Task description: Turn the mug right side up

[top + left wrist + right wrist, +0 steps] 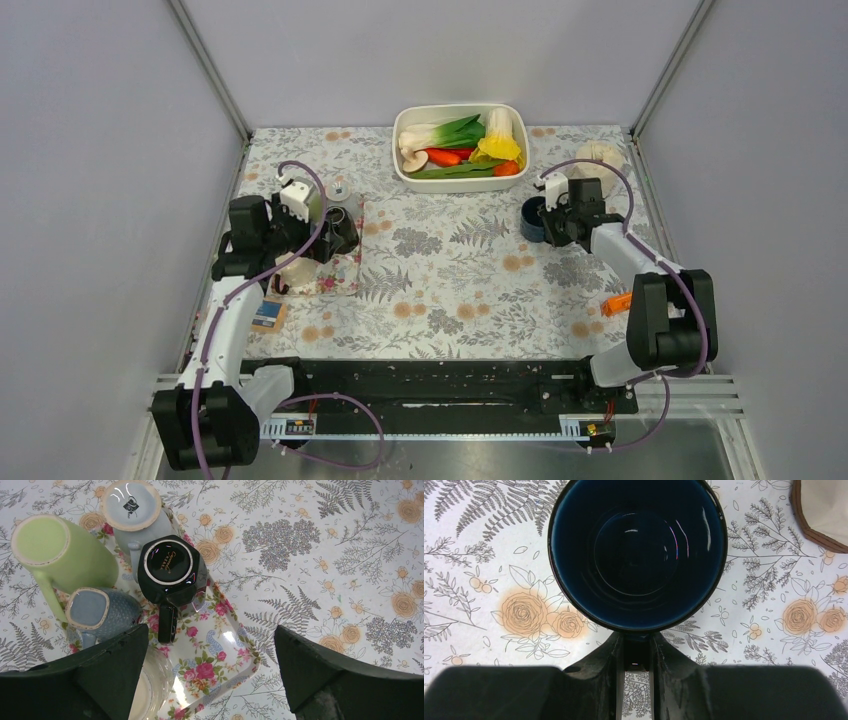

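The glossy dark blue ceramic mug (636, 555) stands mouth-up on the floral, fern-printed tablecloth (774, 580), far right, and I see straight into its round, shiny interior. The right gripper (636, 650) has its fingers pinched narrow on the mug's near side, apparently on the handle, though most of that is hidden beneath the rim. A beige, brown-edged thing (824, 510) is cut off at the corner; I can't identify it. On my left, the left gripper (210, 635) hangs spread wide over a rose-patterned tray (240, 645) carrying inverted mugs: an eight-sided black one (170, 567), a matte green one (55, 550), and a dimpled blue-grey one (95, 610).
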`<action>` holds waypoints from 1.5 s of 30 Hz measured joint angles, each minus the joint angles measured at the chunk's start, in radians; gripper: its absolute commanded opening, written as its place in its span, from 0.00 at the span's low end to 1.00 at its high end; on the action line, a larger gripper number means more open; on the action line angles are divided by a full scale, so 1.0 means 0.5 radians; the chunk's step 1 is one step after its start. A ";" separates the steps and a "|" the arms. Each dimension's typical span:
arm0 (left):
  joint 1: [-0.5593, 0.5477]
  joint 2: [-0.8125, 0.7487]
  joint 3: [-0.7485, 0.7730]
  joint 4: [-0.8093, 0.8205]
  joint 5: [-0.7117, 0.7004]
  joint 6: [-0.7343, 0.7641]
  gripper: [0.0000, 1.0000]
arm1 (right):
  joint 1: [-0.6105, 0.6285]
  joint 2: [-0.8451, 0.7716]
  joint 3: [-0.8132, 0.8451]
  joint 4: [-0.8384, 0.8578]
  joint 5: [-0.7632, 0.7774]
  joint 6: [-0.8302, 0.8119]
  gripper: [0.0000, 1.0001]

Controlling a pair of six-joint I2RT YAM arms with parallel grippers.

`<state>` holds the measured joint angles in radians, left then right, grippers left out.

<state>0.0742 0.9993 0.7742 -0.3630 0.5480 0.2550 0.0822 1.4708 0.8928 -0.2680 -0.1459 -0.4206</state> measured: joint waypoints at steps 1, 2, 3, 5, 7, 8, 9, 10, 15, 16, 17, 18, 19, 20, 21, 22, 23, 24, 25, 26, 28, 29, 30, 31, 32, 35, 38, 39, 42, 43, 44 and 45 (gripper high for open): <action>0.000 0.001 0.000 0.000 0.001 0.000 0.99 | 0.000 0.035 0.011 0.007 0.002 0.005 0.00; 0.000 0.001 -0.001 0.004 0.001 0.000 0.99 | 0.000 0.057 0.018 0.013 0.005 0.008 0.00; 0.000 0.002 -0.002 0.011 0.000 0.000 0.99 | 0.000 0.076 0.025 0.015 0.008 0.012 0.00; 0.000 0.004 -0.010 0.033 0.001 0.000 0.99 | 0.000 0.101 0.034 0.025 0.010 0.021 0.00; 0.000 0.012 -0.013 0.040 0.001 0.000 0.99 | 0.000 0.102 0.034 0.034 0.011 0.028 0.03; 0.000 0.014 -0.015 0.041 0.001 0.000 0.99 | 0.000 0.102 0.034 0.037 0.011 0.032 0.05; 0.000 0.019 -0.018 0.042 0.001 0.000 0.99 | 0.000 0.105 0.034 0.040 0.011 0.034 0.06; 0.000 0.024 -0.022 0.043 0.001 0.000 0.99 | 0.000 0.107 0.034 0.041 0.011 0.034 0.08; 0.000 0.037 -0.031 0.043 0.000 0.000 0.99 | 0.000 0.131 0.047 0.054 0.011 0.036 0.22; 0.000 0.037 -0.031 0.045 0.000 0.000 0.99 | 0.000 0.135 0.053 0.053 0.011 0.036 0.25; 0.000 0.038 -0.031 0.047 -0.002 0.000 0.99 | 0.000 0.140 0.062 0.047 0.011 0.037 0.28; 0.000 0.038 -0.031 0.047 -0.005 0.000 0.99 | 0.000 0.143 0.067 0.045 0.011 0.037 0.33; 0.000 0.038 -0.031 0.048 -0.007 0.000 0.99 | 0.000 0.144 0.071 0.043 0.011 0.040 0.38; 0.000 0.038 -0.031 0.048 -0.008 0.000 0.99 | 0.000 0.145 0.073 0.043 0.008 0.043 0.44; 0.000 0.038 -0.031 0.049 -0.011 0.000 0.99 | 0.000 0.145 0.080 0.044 0.010 0.049 0.47; 0.000 0.038 -0.031 0.049 -0.013 0.000 0.99 | 0.000 0.145 0.091 0.039 0.008 0.051 0.51; 0.000 0.039 -0.031 0.049 -0.014 0.000 0.99 | 0.000 0.145 0.102 0.040 0.006 0.049 0.55; 0.000 0.042 -0.031 0.050 -0.017 0.000 0.99 | 0.000 0.143 0.108 0.041 0.005 0.050 0.59; 0.000 0.046 -0.031 0.052 -0.019 0.000 0.99 | 0.000 0.142 0.114 0.041 0.005 0.050 0.63; 0.000 0.052 -0.031 0.053 -0.023 0.000 0.99 | 0.000 0.140 0.118 0.040 0.005 0.049 0.67; 0.002 0.066 -0.031 0.054 -0.029 0.008 0.99 | 0.000 0.130 0.127 0.027 0.006 0.046 0.75; 0.002 0.072 -0.031 0.054 -0.030 0.015 0.99 | 0.000 0.121 0.130 0.018 0.006 0.042 0.78; 0.002 0.079 -0.031 0.055 -0.034 0.026 0.99 | 0.000 0.105 0.135 -0.002 0.008 0.037 0.81; 0.002 0.089 -0.031 0.055 -0.043 0.048 0.99 | 0.000 0.084 0.141 -0.027 0.008 0.033 0.83; 0.002 0.101 -0.031 0.056 -0.053 0.072 0.99 | 0.000 0.056 0.150 -0.054 0.008 0.030 0.85; 0.002 0.150 -0.031 0.055 -0.080 0.146 0.99 | 0.000 -0.060 0.205 -0.164 0.005 0.024 0.93; 0.002 0.246 -0.031 0.058 -0.108 0.235 0.97 | 0.000 -0.233 0.289 -0.272 -0.016 0.027 0.97; 0.002 0.291 -0.030 0.060 -0.117 0.261 0.95 | 0.000 -0.297 0.313 -0.298 -0.028 0.030 0.97; 0.002 0.447 0.003 0.048 -0.130 0.320 0.90 | 0.000 -0.506 0.382 -0.368 -0.076 0.060 0.99; 0.002 0.507 0.024 0.040 -0.130 0.338 0.89 | 0.000 -0.569 0.404 -0.390 -0.095 0.075 0.99; 0.002 0.558 0.043 0.037 -0.131 0.353 0.88 | 0.000 -0.616 0.419 -0.404 -0.114 0.092 0.99; 0.002 0.607 0.063 0.030 -0.130 0.371 0.88 | 0.000 -0.664 0.436 -0.427 -0.136 0.116 0.99</action>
<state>0.0753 1.3025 0.8059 -0.3481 0.4828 0.4404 0.0822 1.1389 1.1107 -0.4816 -0.2138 -0.3626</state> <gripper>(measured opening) 0.898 0.984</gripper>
